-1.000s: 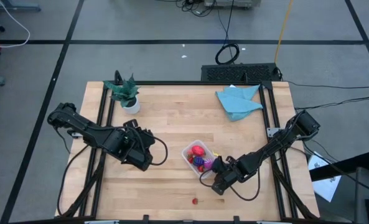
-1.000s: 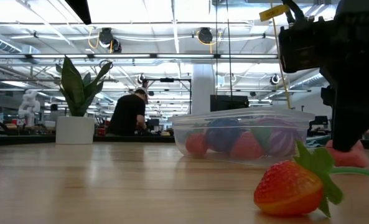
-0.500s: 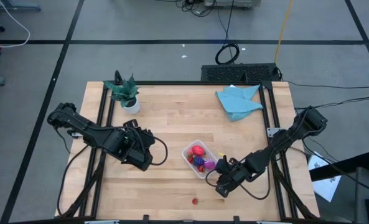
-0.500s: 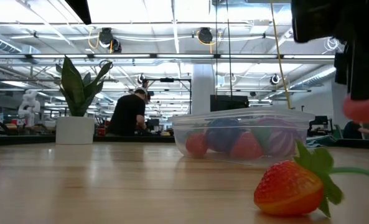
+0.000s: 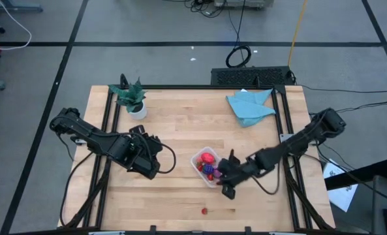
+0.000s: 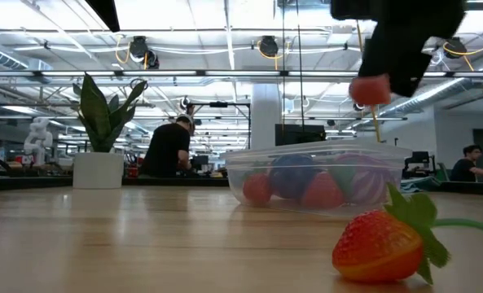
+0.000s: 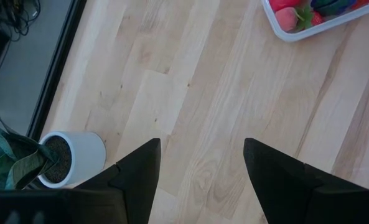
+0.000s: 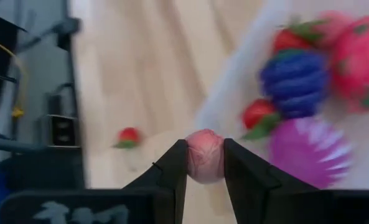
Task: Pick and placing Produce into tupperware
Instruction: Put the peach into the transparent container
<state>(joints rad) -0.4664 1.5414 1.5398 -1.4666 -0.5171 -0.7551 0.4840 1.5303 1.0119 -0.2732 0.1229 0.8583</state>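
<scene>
The clear tupperware stands on the wooden table, near the front and right of the middle, with several toy fruits in it: red, blue-purple and magenta pieces. My right gripper hovers at the tub's near right corner, shut on a small pink berry. A red strawberry lies on its side on the table nearer the front edge. My left gripper waits open over bare table, left of the tub. My right gripper pinches the pink berry's two sides between its two fingertips. The fingers slant downward from the table's right. The berry is lifted clear, above the height of the tub's rim.
A potted plant stands at the table's far left and a blue cloth lies at the far right. A black frame runs along the table's sides. In the low view a person sits far behind the table.
My right gripper has risen from the table with the pink berry and swung toward the tub, rolling its wrist as it went. The berry, earlier down at table level right of the tub, is now lifted above the rim.
</scene>
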